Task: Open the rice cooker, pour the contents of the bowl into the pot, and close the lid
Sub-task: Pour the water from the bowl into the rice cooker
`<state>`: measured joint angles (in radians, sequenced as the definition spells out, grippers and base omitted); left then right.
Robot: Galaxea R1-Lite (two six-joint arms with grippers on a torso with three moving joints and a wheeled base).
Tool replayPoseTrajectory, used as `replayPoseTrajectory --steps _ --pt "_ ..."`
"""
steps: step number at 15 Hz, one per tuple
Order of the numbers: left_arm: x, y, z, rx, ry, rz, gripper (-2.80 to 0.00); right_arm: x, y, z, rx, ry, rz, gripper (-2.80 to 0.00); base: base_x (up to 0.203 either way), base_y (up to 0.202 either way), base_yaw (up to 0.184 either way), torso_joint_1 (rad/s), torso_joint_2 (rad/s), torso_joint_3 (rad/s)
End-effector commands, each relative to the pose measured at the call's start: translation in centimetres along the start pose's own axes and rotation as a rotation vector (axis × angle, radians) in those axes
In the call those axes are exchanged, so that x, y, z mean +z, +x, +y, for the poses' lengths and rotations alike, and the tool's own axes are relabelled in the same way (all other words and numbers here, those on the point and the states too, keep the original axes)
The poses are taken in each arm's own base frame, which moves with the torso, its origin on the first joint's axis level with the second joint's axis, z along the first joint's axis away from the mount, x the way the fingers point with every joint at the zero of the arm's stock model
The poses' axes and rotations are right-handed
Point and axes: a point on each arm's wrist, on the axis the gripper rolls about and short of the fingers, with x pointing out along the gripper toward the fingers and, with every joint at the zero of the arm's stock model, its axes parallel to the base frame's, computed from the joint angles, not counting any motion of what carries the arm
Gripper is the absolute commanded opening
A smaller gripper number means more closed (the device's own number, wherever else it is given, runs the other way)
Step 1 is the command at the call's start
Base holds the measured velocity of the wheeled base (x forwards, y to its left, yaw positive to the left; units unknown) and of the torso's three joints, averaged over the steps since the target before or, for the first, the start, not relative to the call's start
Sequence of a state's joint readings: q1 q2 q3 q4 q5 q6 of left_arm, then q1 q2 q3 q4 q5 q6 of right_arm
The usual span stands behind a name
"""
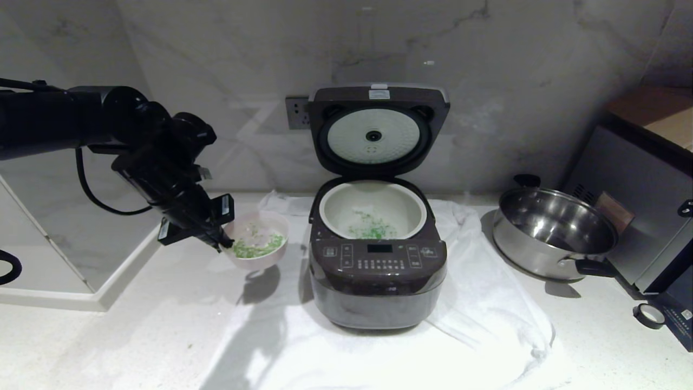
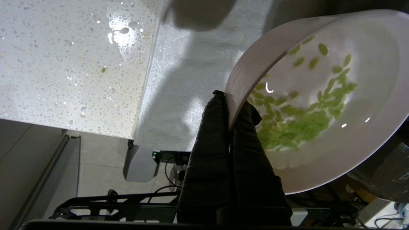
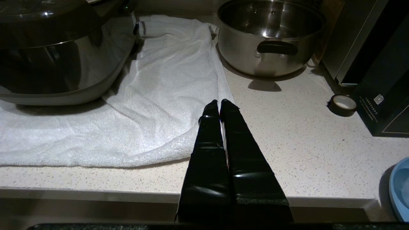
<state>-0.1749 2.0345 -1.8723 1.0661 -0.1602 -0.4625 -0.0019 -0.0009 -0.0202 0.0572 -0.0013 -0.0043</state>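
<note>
A: What takes up most of the scene?

B: A white towel (image 1: 487,336) spread over a speckled countertop (image 1: 108,346), with the rice cooker (image 1: 378,281) standing on it, to the right of the left gripper. Its lid (image 1: 379,127) is tipped up against the marble wall, white disc facing out.

A: And inside the cooker?

B: The white inner pot (image 1: 372,208) sits open, with a few green bits on its floor.

A: What else is on the counter?

B: A shiny steel pan (image 1: 552,230) with black handles, well to the far side of the cooker from the left gripper, and just ahead of the right gripper. A small roll of dark tape (image 3: 342,104) lies beyond that, near a dark box.

A: Where is the bowl?

B: The bowl (image 1: 259,239), pale pink outside and white inside, hangs above the towel's edge just left of the cooker. The left gripper (image 1: 221,242) pinches its near rim, one finger inside and one outside, and the bowl is tilted. Green bits (image 2: 300,124) are gathered in its lower part.

A: And the other arm?

B: The right gripper (image 3: 219,103) hovers high over the counter's front edge beside the towel, fingers pressed together, holding nothing.
</note>
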Motion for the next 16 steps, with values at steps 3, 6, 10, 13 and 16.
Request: replayPoseTrajectory --steps 3,6,10,13,16 --pt "-0.1 -0.3 -0.1 -0.004 0.000 -0.004 -2.80 0.0 0.0 0.0 0.000 0.000 0.001 -2.80 0.120 0.000 0.001 -0.010 0.00 0.002" --pt "-0.1 -0.3 0.0 -0.003 -0.001 -0.003 -2.80 0.0 0.0 0.0 0.000 0.000 0.001 -2.80 0.047 0.000 0.000 0.016 0.01 0.000" --pt "0.1 -0.6 -0.3 -0.013 0.006 -0.022 -2.80 0.0 0.0 0.0 0.000 0.000 0.001 -2.80 0.000 0.000 0.000 0.000 0.00 0.000" --pt "0.2 -0.9 -1.0 -0.028 0.027 -0.040 -2.80 0.0 0.0 0.0 -0.001 0.000 0.001 -2.80 0.000 0.000 0.000 0.000 0.00 0.000" --pt "0.1 -0.6 -1.8 -0.033 0.049 -0.035 -2.80 0.0 0.0 0.0 0.000 0.000 -0.001 -2.80 0.000 0.000 0.000 0.000 0.00 0.000"
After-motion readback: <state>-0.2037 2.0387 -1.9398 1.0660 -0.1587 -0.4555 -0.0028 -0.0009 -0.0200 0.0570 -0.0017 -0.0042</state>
